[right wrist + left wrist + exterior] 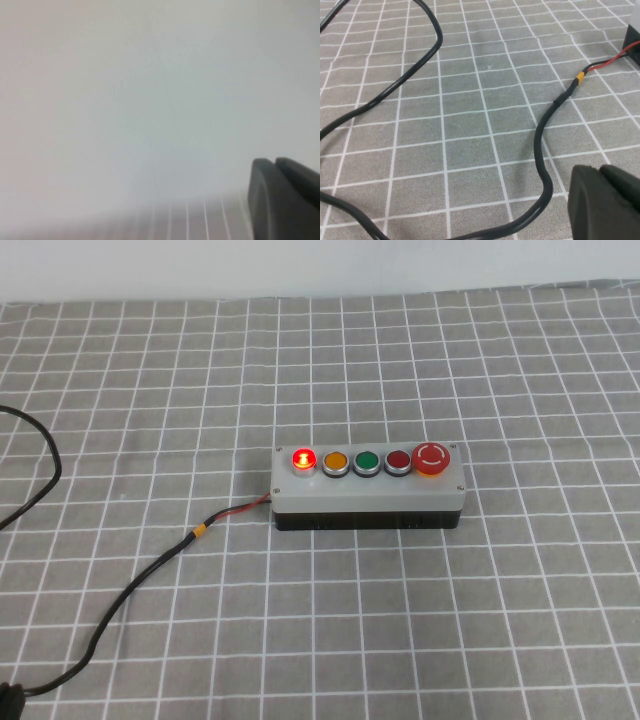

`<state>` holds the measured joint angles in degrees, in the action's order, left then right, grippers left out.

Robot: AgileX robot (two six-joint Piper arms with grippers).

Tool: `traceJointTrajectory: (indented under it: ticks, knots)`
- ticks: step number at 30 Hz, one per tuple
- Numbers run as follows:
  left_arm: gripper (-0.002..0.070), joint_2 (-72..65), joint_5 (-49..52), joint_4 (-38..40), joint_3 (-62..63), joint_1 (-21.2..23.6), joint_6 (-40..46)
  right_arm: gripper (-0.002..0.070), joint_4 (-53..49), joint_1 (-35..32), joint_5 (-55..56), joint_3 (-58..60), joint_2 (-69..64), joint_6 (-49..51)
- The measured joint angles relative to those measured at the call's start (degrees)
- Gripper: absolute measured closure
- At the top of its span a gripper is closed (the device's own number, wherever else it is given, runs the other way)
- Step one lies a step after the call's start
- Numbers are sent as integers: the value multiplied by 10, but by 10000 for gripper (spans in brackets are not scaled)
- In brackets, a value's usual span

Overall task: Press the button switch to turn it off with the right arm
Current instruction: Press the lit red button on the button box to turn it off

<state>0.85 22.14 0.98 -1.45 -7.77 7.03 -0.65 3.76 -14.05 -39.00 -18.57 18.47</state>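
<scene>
A grey button box (368,496) sits mid-table in the high view. Along its top run a lit red button (303,459), a yellow button (335,462), a green button (367,462), a dark red button (398,461) and a big red mushroom button (432,457). Only the tip of my left gripper appears in the high view, at the bottom left corner. In the left wrist view my left gripper (600,171) is shut and empty, hanging over the cloth near the box's cable (543,130). My right gripper (275,162) is shut and empty, facing a pale wall, away from the box.
A black cable (130,590) runs from the box's left end, via red and black wires (245,508), toward the table's front left. Another loop of cable (40,445) lies at the far left. A grey checked cloth (480,620) covers the table; a white wall stands behind.
</scene>
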Motion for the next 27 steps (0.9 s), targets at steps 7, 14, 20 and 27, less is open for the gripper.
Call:
traceJointTrajectory:
  ticks: [7, 14, 20, 27]
  knots:
    - [678, 0, 0, 0, 0, 0, 0, 692, 225, 0, -256, -149, -227, -221]
    - [678, 0, 0, 0, 0, 0, 0, 692, 585, 0, -325, -208, -404, -521]
    - [678, 0, 0, 0, 0, 0, 0, 692, 883, 0, -407, -210, -511, -736]
    - [678, 0, 0, 0, 0, 0, 0, 692, 933, 44, -440, -248, -585, -818]
